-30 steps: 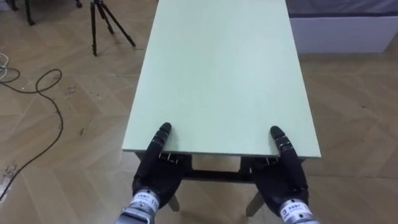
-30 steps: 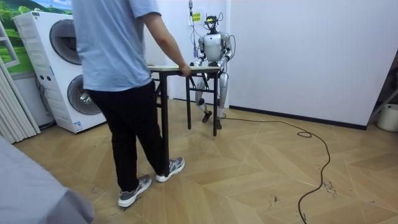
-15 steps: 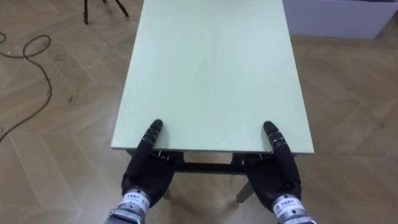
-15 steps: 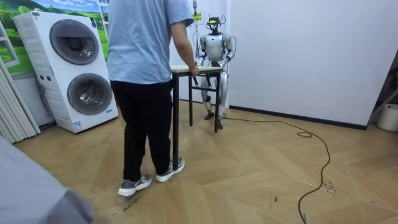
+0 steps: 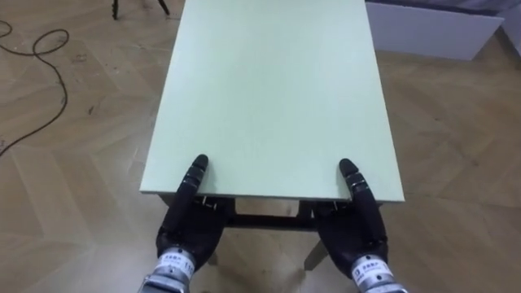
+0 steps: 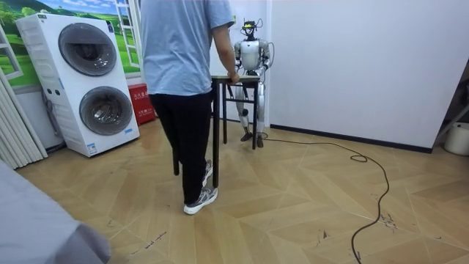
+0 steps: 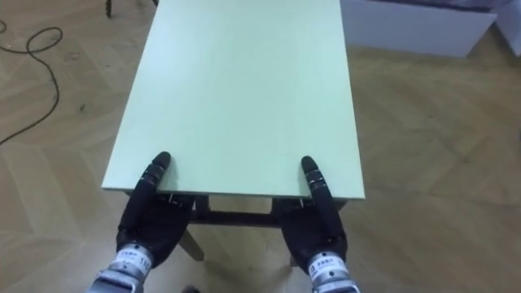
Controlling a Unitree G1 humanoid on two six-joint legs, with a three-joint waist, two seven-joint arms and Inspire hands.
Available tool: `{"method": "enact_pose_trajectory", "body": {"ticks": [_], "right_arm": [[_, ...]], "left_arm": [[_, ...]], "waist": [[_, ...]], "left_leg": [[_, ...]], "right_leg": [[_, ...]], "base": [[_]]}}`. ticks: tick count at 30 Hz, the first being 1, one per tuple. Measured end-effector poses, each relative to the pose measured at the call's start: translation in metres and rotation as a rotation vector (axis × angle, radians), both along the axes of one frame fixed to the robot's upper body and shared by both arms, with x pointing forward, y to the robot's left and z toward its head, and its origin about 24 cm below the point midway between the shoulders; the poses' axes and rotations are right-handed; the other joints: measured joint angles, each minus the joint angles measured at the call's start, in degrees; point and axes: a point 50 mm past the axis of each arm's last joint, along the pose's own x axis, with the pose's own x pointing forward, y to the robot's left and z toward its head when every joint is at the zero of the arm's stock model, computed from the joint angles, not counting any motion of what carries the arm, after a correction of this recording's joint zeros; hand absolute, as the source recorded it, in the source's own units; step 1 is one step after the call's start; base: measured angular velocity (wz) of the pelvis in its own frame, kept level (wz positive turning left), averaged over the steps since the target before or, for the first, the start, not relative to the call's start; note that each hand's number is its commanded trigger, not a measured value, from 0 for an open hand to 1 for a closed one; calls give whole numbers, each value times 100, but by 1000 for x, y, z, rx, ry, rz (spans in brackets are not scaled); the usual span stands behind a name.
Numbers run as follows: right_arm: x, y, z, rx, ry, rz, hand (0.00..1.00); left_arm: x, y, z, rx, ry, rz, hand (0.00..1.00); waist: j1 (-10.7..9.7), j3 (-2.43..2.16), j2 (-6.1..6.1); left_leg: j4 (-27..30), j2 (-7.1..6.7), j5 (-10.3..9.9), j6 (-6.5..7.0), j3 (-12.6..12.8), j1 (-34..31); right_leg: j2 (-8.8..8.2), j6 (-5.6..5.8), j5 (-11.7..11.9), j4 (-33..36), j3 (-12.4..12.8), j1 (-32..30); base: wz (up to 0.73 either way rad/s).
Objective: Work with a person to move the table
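Washing machines [image 6: 86,81] near person [image 6: 182,73] and table [image 5: 269,98]

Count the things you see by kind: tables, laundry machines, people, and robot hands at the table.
Table: 1
Laundry machines: 2, upper machine stacked on lower machine
Person: 1, holding the table's far end
Robot hands at the table's near edge: 2, left hand, right hand
Total: 6

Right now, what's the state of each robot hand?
Left robot hand: at the table near edge, reaching under it; gripping it.
Right robot hand: same edge, same pose; gripping it.
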Motion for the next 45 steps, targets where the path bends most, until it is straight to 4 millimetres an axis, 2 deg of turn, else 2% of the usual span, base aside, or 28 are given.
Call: {"method": "enact_pose_trajectory", "body": {"ticks": [1,2,3,4,6,9,10,11,12,14,16,19,21,25,27,28,30,33,34,35,36,37,38,39,40,41,43,45], "right_arm": [[-1,-1,0,-5,1,3,100],[-3,-1,-1,-14,3,6,100],[-3,-1,-1,-17,3,8,100],[-5,-2,0,-21,0,8,100],[-4,-1,0,-21,-3,7,100],[-5,2,-1,-12,-3,4,100],[-5,1,0,-12,-4,3,100],[-4,0,1,-13,-10,4,100],[-3,1,1,-12,-12,5,100],[-3,2,2,-10,-13,8,100],[-3,3,1,-10,-13,10,100],[-2,1,2,-8,-16,-5,100],[1,-2,3,-6,-18,-18,100],[5,-6,5,-20,-29,-26,100],[4,-8,5,-25,-27,-36,100],[4,-8,4,-24,-25,-39,100],[3,-8,2,-24,-15,-43,100],[4,-7,2,-17,-15,-45,100],[5,-7,3,-13,-17,-45,100],[7,-7,4,-8,-19,-42,100],[10,-9,5,-9,-24,-40,100],[13,-9,6,-9,-26,-37,100],[14,-9,7,-6,-21,-33,100],[12,-10,6,-3,-13,-39,100],[7,-15,2,11,7,-78,100],[3,-15,1,26,18,-85,100],[3,-15,1,26,21,-79,100],[4,-14,1,21,25,-70,100]], "left_arm": [[-1,0,-1,-1,2,1,100],[-4,0,-2,-5,12,1,100],[-5,0,-3,-7,15,4,100],[-6,0,-3,-10,16,6,100],[-5,-1,-2,-21,15,7,100],[-3,1,-2,-11,9,5,100],[-2,2,-1,-7,3,3,100],[1,3,1,-2,-7,-2,100],[2,2,2,-3,-11,-1,100],[3,3,2,-6,-10,6,100],[2,2,0,-9,-4,9,100],[5,0,1,-6,-9,4,100],[10,-3,1,-5,-16,-5,100],[14,-11,2,-27,-17,-7,100],[15,-13,1,-32,-12,-11,100],[15,-14,1,-42,-9,-8,100],[15,-14,1,-52,-5,-6,100],[16,-13,1,-48,-7,-8,100],[17,-13,2,-46,-10,-11,100],[18,-13,3,-46,-15,-13,100],[20,-14,4,-53,-19,-13,100],[21,-14,4,-53,-23,-14,100],[24,-14,6,-45,-31,-26,100],[26,-16,6,-42,-32,-39,100],[29,-20,5,-34,-24,-64,100],[28,-19,5,-25,-20,-68,100],[28,-17,4,-17,-18,-74,100],[25,-16,2,-13,-17,-68,100]], "waist": [[-21,15,26],[-62,-4,69],[-85,-1,95],[-131,-9,186],[-225,7,293],[-449,5,387],[-499,-1,420],[-504,0,441],[-499,-1,439],[-742,4,483],[-798,5,478],[-852,4,478],[-849,2,472],[-832,2,450],[-838,1,448],[-832,0,430],[-816,-6,319],[-797,-12,253],[-787,-30,199],[-798,-49,150],[-825,-51,140],[-803,-53,144],[-821,-50,173],[-843,-45,179],[-869,-64,134],[-857,-101,71],[-722,-102,69],[-521,-106,82]], "left_leg": [[383,47,-100,-27,-28,61],[1047,61,-208,-95,-179,209],[1339,77,-247,-130,-250,309],[1793,108,-282,-194,-362,542],[1971,105,-265,-224,-499,923],[1343,18,-240,-266,-639,1618],[884,-54,-238,-270,-650,1855],[390,-140,-554,-454,-641,2017],[189,-196,-717,-522,-643,2069],[-395,-426,-1085,-510,-870,2150],[-538,-547,-1140,-424,-817,2157],[-1050,-677,-1439,-256,-750,2246],[-1332,-750,-1621,-170,-589,2233],[-1548,-1040,-1619,-144,-386,2204],[-1627,-1133,-1672,-40,-335,2231],[-1647,-1169,-1738,80,-295,2240],[-1646,-1274,-1776,146,-223,2223],[-1637,-1414,-1841,265,-164,2195],[-1619,-1495,-1822,303,-135,2113],[-1617,-1596,-1771,399,-97,2034],[-1633,-1672,-1728,501,-50,1957],[-1638,-1667,-1707,545,9,1909],[-1639,-1549,-1701,664,252,1834],[-1644,-1462,-1716,699,441,1843],[-1691,-1359,-1703,728,621,1894],[-1827,-1357,-1675,776,816,1966],[-1824,-1365,-1669,789,1067,2029],[-1808,-1417,-1669,789,1096,2052]], "right_leg": [[3,-13,-2,33,2,-18],[9,-34,-12,132,-12,-95],[24,-43,-8,183,-17,-142],[94,-98,10,256,-72,-288],[143,-164,61,305,-238,-476],[164,-236,141,415,-497,-775],[162,-241,191,481,-563,-926],[150,-245,268,551,-589,-1116],[142,-235,332,549,-590,-1195],[-11,-219,591,448,-701,-1313],[-95,-244,817,302,-681,-1302],[-160,-235,1143,91,-674,-1333],[-198,-225,1451,-124,-670,-1408],[-383,-139,1823,-332,-543,-1509],[-456,-92,1931,-372,-525,-1511],[-473,-95,1996,-374,-505,-1526],[-558,-44,2143,-431,-449,-1539],[-635,4,2313,-491,-369,-1568],[-680,31,2469,-597,-292,-1600],[-696,101,2674,-780,-203,-1603],[-709,381,2931,-920,38,-1629],[-702,586,3089,-976,150,-1663],[-757,845,2869,-539,264,-1792],[-841,855,2338,87,265,-1881],[-1013,892,1331,1456,334,-1966],[-1173,850,722,2571,392,-1943],[-1392,934,225,3430,498,-1583],[-1671,992,-146,3537,545,-916]], "base": [[15],[12],[15],[22],[31],[34],[14],[5],[0],[29],[15],[4],[0],[-7],[0],[0],[-4],[-7],[0],[-4],[-6],[9],[28],[76],[83],[64],[-13],[-43]]}}
